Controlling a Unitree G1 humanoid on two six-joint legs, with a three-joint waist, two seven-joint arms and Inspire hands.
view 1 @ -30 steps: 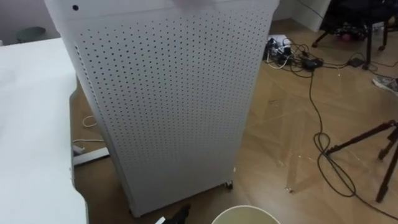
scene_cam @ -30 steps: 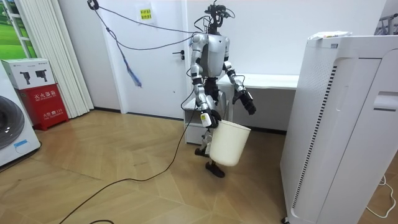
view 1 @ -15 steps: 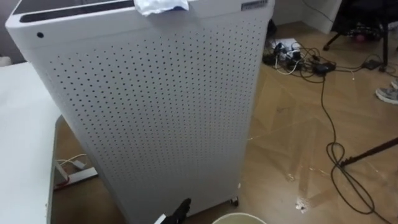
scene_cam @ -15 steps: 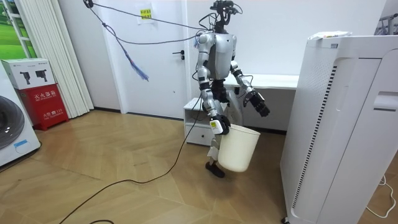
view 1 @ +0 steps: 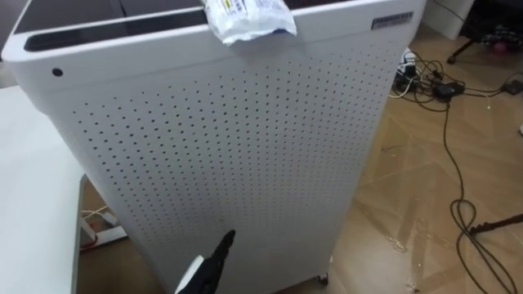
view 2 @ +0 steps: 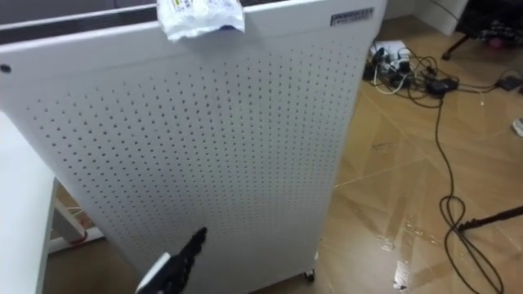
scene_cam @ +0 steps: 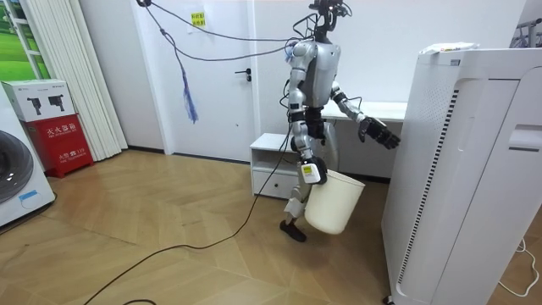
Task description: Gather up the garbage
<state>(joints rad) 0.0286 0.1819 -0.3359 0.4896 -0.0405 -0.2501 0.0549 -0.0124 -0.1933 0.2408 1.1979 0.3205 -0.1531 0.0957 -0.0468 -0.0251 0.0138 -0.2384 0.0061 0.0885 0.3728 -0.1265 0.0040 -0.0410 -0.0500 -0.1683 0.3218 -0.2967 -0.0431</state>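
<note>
A crumpled white wrapper (view 1: 245, 18) (view 2: 200, 16) lies on the top edge of a tall white perforated appliance (view 1: 229, 147) (scene_cam: 457, 169) right in front of me. My left hand (view 1: 208, 265) (view 2: 176, 265) is raised before the appliance's front, well below the wrapper, fingers straight and holding nothing. In the room view this left hand (scene_cam: 378, 134) reaches toward the appliance's side. My right hand (scene_cam: 309, 172) hangs low and grips the rim of a white bin (scene_cam: 332, 203) beside my legs.
A white desk (view 1: 33, 204) (scene_cam: 373, 110) stands to my left, with a low drawer unit (scene_cam: 275, 161) behind me. Dark cables (view 1: 458, 204) and a power strip (view 1: 409, 73) lie on the wooden floor to the right, past the appliance.
I have stepped closer to the appliance and the view has risen, bringing the wrapper on top into sight. My left hand has lifted forward. The bin has dropped below the eye view.
</note>
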